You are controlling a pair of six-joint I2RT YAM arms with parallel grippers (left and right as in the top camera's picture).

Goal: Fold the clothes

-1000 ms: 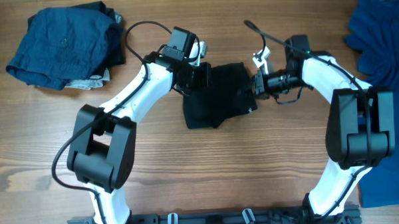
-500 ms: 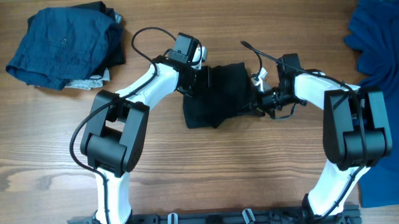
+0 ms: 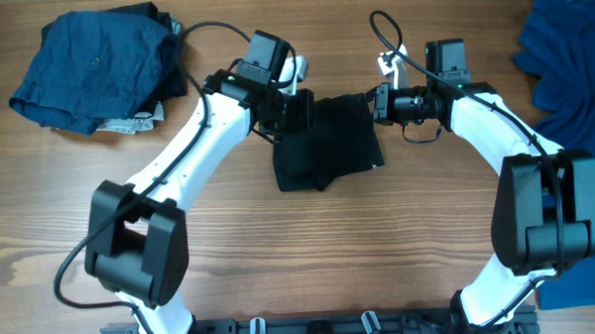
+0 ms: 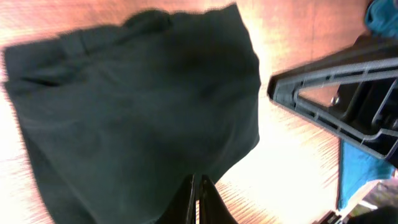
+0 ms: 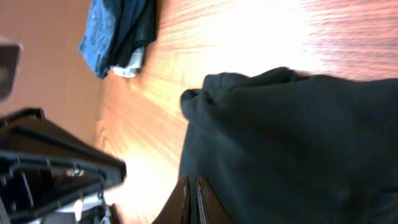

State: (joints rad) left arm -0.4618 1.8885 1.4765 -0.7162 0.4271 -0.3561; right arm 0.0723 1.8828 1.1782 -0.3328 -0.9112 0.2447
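The black shirt [image 3: 327, 151] lies folded into a small bundle mid-table, and fills the left wrist view [image 4: 137, 106] and the right wrist view [image 5: 298, 143]. My left gripper [image 3: 308, 112] sits at the bundle's far left corner, its fingers pressed together [image 4: 199, 196] over the cloth's edge, and wood shows in the slit between them. My right gripper [image 3: 378, 105] is at the far right corner, fingers also together [image 5: 191, 200] above the fabric. Neither visibly pinches cloth.
A heap of dark blue clothes [image 3: 95, 65] lies at the back left, also seen in the right wrist view [image 5: 118, 31]. A royal blue garment [image 3: 572, 68] hangs over the right edge. The arms face each other across the bundle.
My right gripper has moved from the bundle's right side up to its far right corner. The left arm has shifted its elbow outward, its gripper staying at the far left corner. The bundle has hardly moved.
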